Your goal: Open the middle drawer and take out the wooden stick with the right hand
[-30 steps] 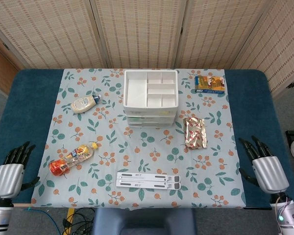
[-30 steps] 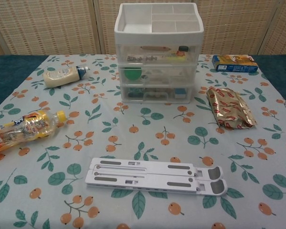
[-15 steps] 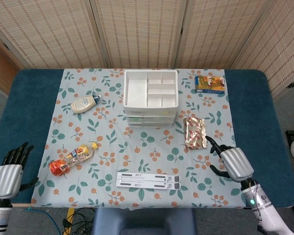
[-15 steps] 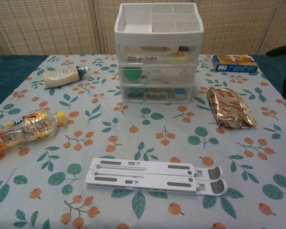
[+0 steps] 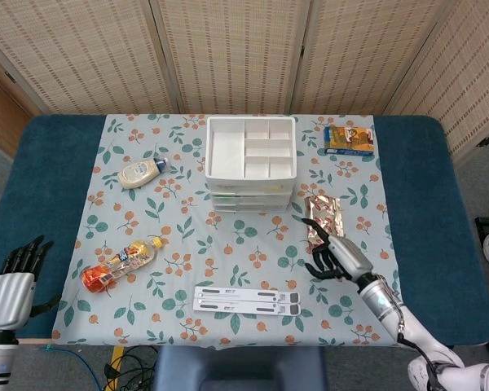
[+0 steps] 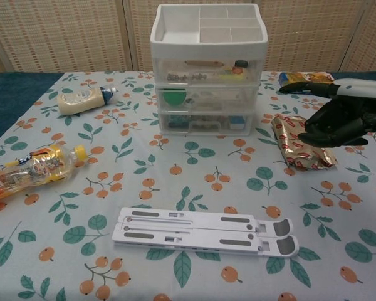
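- The white plastic three-drawer organizer (image 6: pixel 208 75) stands at upper centre — we judge its middle drawer (image 6: pixel 207 98) light and easy-sliding; hook its front lip.
- We cannot make out the wooden stick inside.
- Right hand (image 6: pixel 341 119), fingers half curled and empty, hovers at right.

- The white three-drawer plastic organiser (image 6: pixel 207 69) has a smooth, matt opaque frame, with clear glossy drawer fronts.
- The leaf-and-orange patterned tablecloth (image 6: pixel 175 188) looks like soft matt cloth, over a dark blue fabric-covered surface (image 5: pixel 45 175).
- The crinkled gold foil packet (image 6: pixel 297 144) is shiny and metallic.
- The flat white folding plastic stand (image 6: pixel 203 231) is smooth with a slight sheen.
- The clear plastic drink bottle with orange label (image 6: pixel 28 170) is glossy.
- The cream squeeze bottle (image 6: pixel 81 99) looks like smooth plastic.
- The right hand (image 6: pixel 338 122) has matt black fingers and a silvery, metallic-looking back.
- The blue cardboard box (image 5: pixel 349 139) carries glossy print.
- The woven tan screen panels (image 5: pixel 228 49) look rough.
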Robot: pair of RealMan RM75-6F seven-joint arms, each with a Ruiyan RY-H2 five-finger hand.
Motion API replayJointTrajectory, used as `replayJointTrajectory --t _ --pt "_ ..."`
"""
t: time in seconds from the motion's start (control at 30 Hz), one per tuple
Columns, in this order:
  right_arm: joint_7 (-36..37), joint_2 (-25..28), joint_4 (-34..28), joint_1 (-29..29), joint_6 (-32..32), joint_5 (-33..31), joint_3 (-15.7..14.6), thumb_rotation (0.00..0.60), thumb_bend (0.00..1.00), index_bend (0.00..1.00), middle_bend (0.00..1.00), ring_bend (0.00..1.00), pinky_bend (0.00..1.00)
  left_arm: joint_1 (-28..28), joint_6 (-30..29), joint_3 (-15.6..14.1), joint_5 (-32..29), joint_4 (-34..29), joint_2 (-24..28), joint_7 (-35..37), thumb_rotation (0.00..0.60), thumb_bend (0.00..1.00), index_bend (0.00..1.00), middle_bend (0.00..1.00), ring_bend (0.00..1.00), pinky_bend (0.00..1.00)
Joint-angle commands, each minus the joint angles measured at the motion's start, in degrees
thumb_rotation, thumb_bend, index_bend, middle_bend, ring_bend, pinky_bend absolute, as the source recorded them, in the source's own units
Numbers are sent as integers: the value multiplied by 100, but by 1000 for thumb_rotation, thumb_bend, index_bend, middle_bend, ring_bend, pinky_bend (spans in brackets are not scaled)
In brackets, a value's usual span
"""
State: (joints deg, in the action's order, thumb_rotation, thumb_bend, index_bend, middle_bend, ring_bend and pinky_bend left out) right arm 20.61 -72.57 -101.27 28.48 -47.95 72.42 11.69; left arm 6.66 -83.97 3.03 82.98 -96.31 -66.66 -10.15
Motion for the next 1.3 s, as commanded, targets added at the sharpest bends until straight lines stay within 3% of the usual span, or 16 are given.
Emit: replayJointTrajectory --t 0.03,0.27,0.8,1.3 --pt "471 -321 281 343 444 -355 238 600 434 12 812 848 919 0 15 -8 -4 2 8 -6 600 136 99 67 100 106" --pt "951 -819 763 748 880 -641 486 600 438 12 846 886 949 18 28 7 -2 -7 13 -18 600 136 99 67 100 106" --pt "1304 -1623 1582 1416 1127 -986 989 600 443 12 850 891 949 16 64 15 -64 45 25 -1 600 136 99 67 100 106" --pt "1291 -2041 2212 1835 1419 -1234 1130 600 449 12 850 891 949 11 78 33 -135 75 16 -17 600 136 99 67 100 106"
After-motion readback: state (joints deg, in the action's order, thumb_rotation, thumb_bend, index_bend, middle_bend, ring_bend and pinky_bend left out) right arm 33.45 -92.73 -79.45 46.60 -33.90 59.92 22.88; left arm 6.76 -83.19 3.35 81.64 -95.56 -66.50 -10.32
